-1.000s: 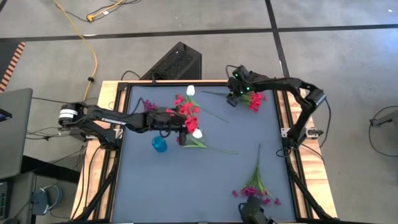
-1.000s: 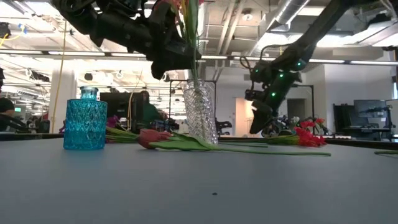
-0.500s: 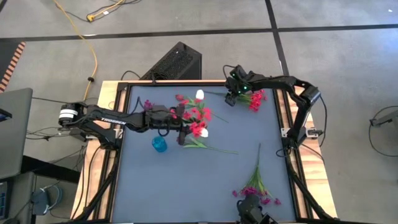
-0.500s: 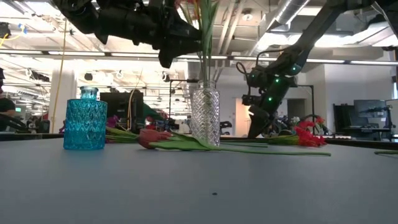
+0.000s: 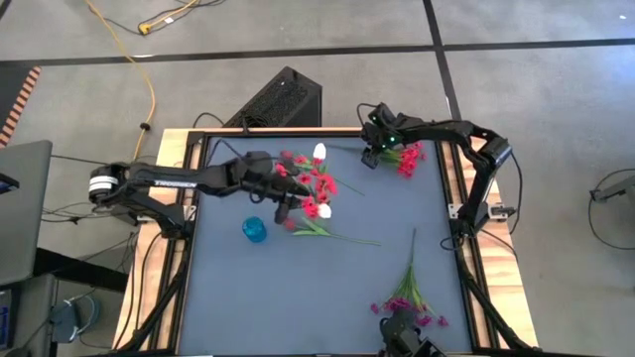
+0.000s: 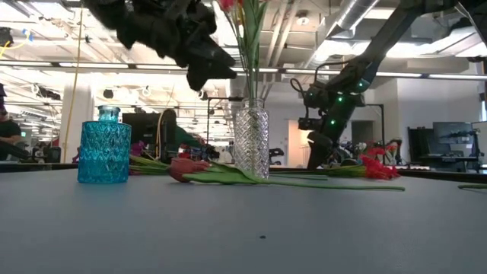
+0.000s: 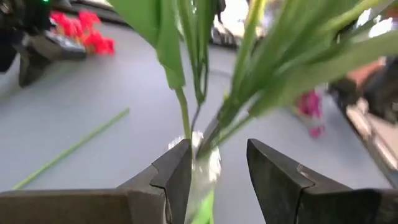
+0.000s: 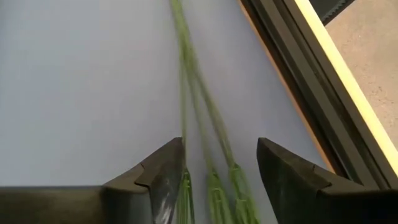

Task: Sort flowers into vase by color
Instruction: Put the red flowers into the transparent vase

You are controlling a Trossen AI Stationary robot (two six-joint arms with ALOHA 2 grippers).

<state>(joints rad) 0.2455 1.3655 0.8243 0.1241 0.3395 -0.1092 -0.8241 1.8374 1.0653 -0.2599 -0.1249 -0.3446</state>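
The clear glass vase [image 6: 250, 142] stands upright near the middle of the counter [image 5: 298, 288] with a bunch of flowers [image 5: 313, 180] in it: red blossoms and white buds spreading over its mouth in the high view. In the low view the blooms are cut off by the picture's top edge, so only the green stems show. The left hand [image 7: 216, 175] hangs just above and beside the vase's mouth, fingers parted with the stems [image 7: 245, 93] rising in the gap between them; the fingers do not appear to press on the stems. The vase itself is only a blurred glint between the fingers there.

A blue glass bottle [image 5: 254, 230] stands just beside the vase, toward the left arm's side. More flowers lie flat at the vase's foot [image 6: 221, 175], their stems reaching across the counter.

The right hand [image 8: 219, 177] is low at the far right corner, close to the counter's raised rim [image 8: 298, 74], fingers apart astride the green stems of a red bunch [image 5: 407, 159] lying there. Whether they touch the stems cannot be told.

A purple-pink bunch [image 5: 409, 297] lies near the front edge, with open counter between it and the vase.
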